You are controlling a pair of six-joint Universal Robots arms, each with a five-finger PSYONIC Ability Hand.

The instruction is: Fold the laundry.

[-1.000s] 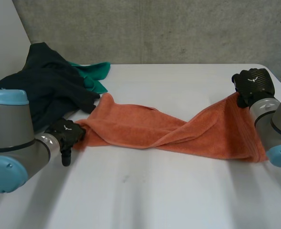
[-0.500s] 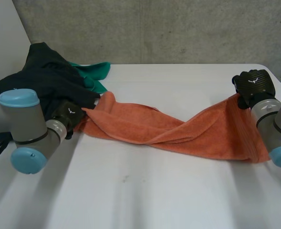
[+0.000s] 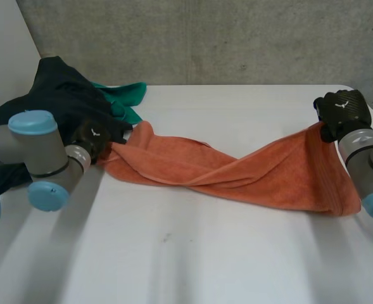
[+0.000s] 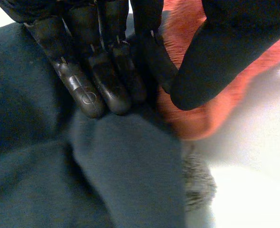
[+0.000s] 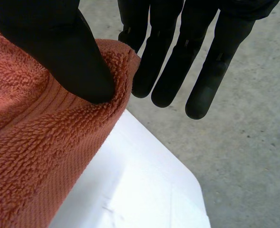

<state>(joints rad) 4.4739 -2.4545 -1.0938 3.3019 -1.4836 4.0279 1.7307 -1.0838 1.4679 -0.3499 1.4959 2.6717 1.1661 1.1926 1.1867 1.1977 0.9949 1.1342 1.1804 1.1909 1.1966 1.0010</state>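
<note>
1. The orange terry towel (image 3: 237, 174) lies stretched across the middle of the white table (image 3: 205, 259). It is twisted about halfway along, and each hand is at one end.
2. The left hand (image 3: 92, 140) is at the towel's left end. In the left wrist view its thumb (image 4: 216, 61) is over the orange pile (image 4: 197, 114) and its curled fingers are over the dark garment.
3. The right hand (image 3: 342, 111) holds the towel's far right corner, raised off the table near its far right edge. In the right wrist view its thumb (image 5: 59, 47) presses the towel's hem (image 5: 35, 152) against one finger, and the other fingers (image 5: 206, 71) reach out straight past the cloth.
4. The dark crumpled garment (image 3: 59, 101) is heaped at the table's far left, touching the towel's left end and lying under the left hand's fingertips (image 4: 82, 180).
5. The green cloth (image 3: 126, 95) pokes out from behind that heap.
</note>
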